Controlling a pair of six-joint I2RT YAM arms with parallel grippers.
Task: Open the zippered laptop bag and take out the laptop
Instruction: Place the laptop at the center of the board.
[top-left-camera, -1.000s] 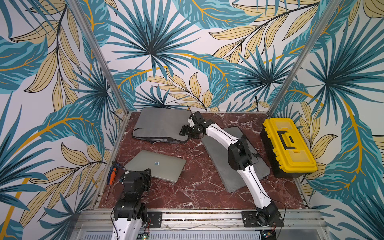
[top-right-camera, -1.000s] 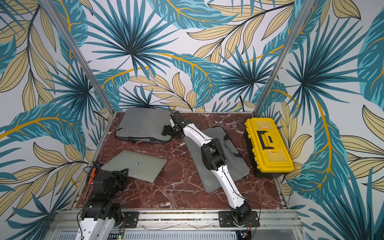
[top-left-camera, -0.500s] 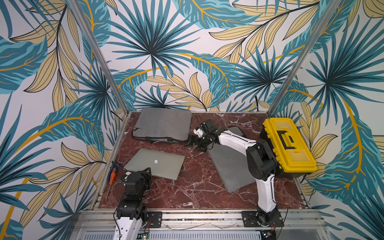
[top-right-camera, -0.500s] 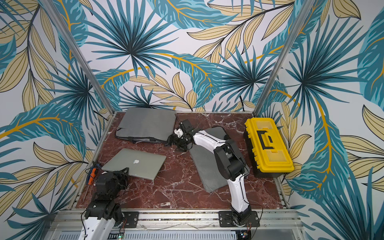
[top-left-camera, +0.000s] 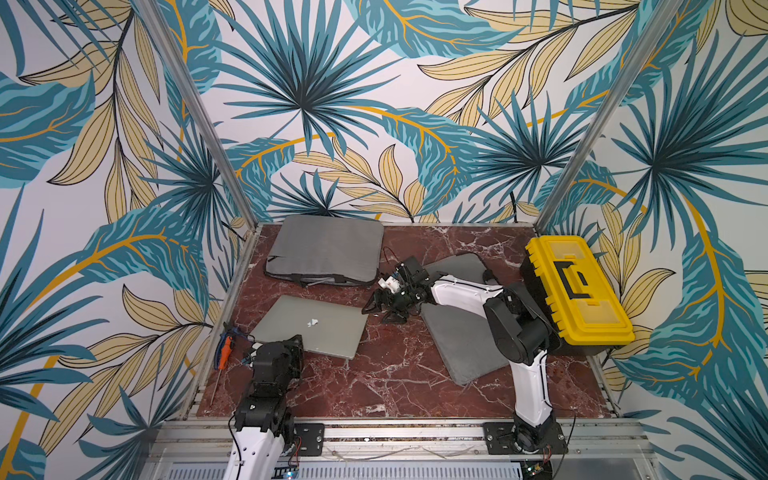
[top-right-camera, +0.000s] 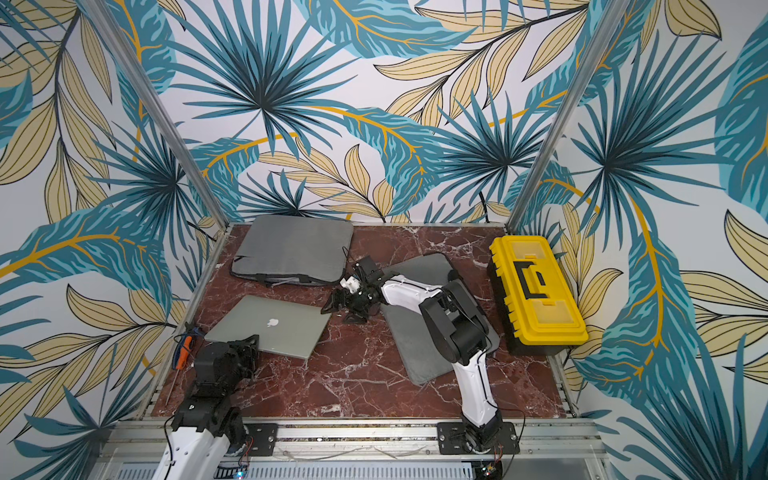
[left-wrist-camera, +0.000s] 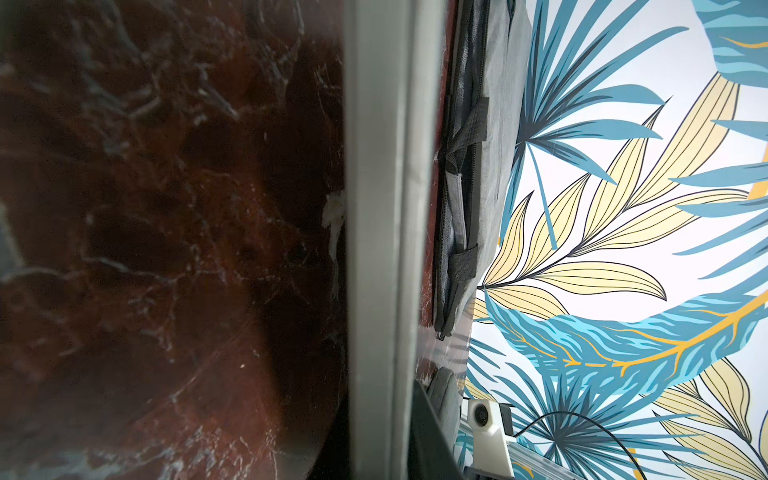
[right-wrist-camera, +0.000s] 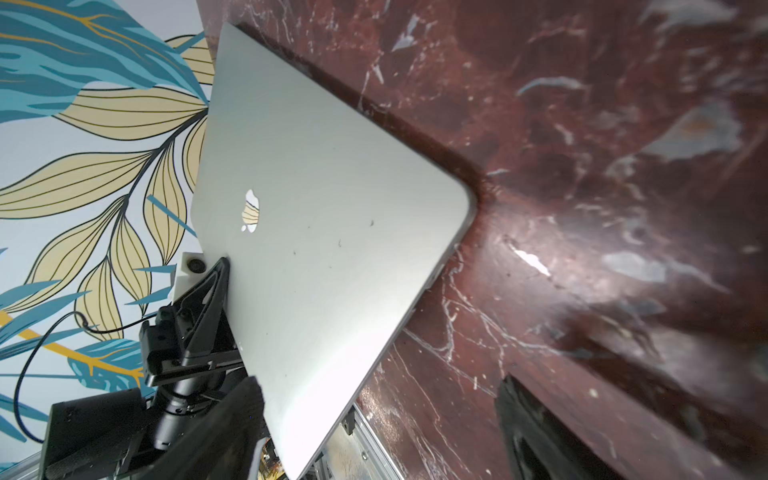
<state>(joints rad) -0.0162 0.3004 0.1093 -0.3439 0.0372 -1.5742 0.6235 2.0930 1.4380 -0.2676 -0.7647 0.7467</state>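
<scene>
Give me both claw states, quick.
Left claw: closed on the silver laptop, at its edge.
Right claw: open, holding nothing.

Table top: red marble-look slab with white veining, polished and glossy, showing reflections. Laptop: silver metal lid, smooth satin-matt, faint specks, with a mirror-bright logo. Laptop bag, far left: grey woven cloth, matt, with black webbing straps. Toolbox, right: yellow and black hard plastic with a slight sheen. Frame posts: bare brushed metal.
</scene>
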